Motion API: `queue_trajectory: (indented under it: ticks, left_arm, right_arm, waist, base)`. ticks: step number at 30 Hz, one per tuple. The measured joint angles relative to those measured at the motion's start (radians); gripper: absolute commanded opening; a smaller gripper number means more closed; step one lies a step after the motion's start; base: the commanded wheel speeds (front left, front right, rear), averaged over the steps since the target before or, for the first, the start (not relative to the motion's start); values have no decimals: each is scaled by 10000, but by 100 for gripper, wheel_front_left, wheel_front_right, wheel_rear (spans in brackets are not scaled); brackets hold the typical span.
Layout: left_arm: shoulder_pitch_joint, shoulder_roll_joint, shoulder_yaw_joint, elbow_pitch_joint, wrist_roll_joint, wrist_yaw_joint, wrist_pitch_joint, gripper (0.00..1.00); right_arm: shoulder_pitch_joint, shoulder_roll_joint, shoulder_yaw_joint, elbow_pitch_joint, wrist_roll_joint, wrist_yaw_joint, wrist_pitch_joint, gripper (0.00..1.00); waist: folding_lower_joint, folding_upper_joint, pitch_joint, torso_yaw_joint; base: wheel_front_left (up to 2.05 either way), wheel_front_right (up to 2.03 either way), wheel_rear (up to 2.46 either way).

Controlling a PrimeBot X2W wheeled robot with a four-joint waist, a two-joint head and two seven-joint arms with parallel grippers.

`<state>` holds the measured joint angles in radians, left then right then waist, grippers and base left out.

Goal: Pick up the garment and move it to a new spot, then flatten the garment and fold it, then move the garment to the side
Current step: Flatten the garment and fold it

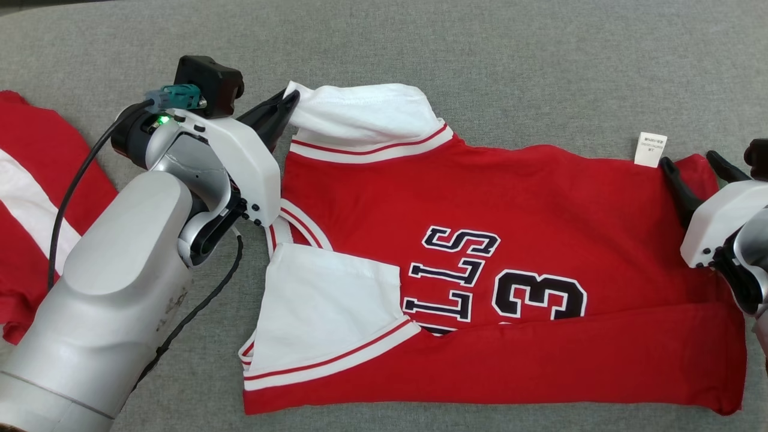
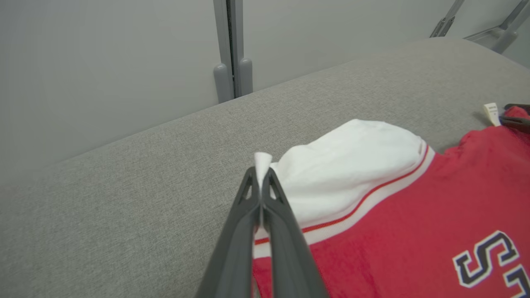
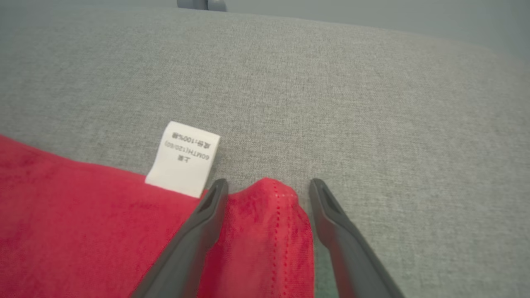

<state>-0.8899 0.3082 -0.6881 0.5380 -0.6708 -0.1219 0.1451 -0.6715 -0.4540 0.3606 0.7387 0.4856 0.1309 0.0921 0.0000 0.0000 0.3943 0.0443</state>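
Your left tool (image 1: 291, 96) is clamped tight on the far white sleeve (image 1: 360, 111) of the shirt (image 1: 510, 192). In the left wrist view the two fingers of that tool (image 2: 261, 174) press together with a small peak of white cloth poking out past their tips, and the sleeve (image 2: 352, 165) bulges up just to the right of them.

Your right tool (image 1: 690, 165) has its fingers spread apart at the shirt's far right corner. In the right wrist view the tool (image 3: 267, 184) straddles a raised hump of red hem, one finger on each side and nothing squeezed between them. A white label (image 3: 184, 159) sticks out from the red edge just left of the left finger, lying flat on the grey bench (image 3: 372, 103).

The shirt lies across the middle of the bench (image 1: 540, 60), reaching from one tool to the other, with dark lettering and a number on its red front. Its near white sleeve (image 1: 324, 300) is folded in over the body, and a long red band is folded over along the near edge. At the far left of the bench lies a second red-and-white garment (image 1: 30, 180), well apart from the shirt, with your left arm between them.
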Motion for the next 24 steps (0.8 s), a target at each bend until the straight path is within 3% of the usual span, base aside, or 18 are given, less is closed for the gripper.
queue_trajectory:
  ticks: [3,4,6,24]
  left_arm:
    - [38,38,0,-111,-63,59,35,0]
    - [52,56,2,-134,-73,88,40,0]
    - [58,92,6,-161,-82,123,42,0]
    - [-845,182,487,646,318,940,-1204,0]
  right_arm:
    - [-152,-58,96,270,48,10,128,100]
    - [-201,-67,121,347,69,12,151,88]
    - [-281,-65,180,476,146,12,240,0]
    - [-1692,-282,633,859,19,12,-374,0]
  waist:
    - [0,0,8,29]
    - [0,0,8,30]
    - [0,0,9,18]
    - [1,0,555,-115]
  base:
    - [0,0,0]
    - [0,0,0]
    - [0,0,0]
    - [0,0,0]
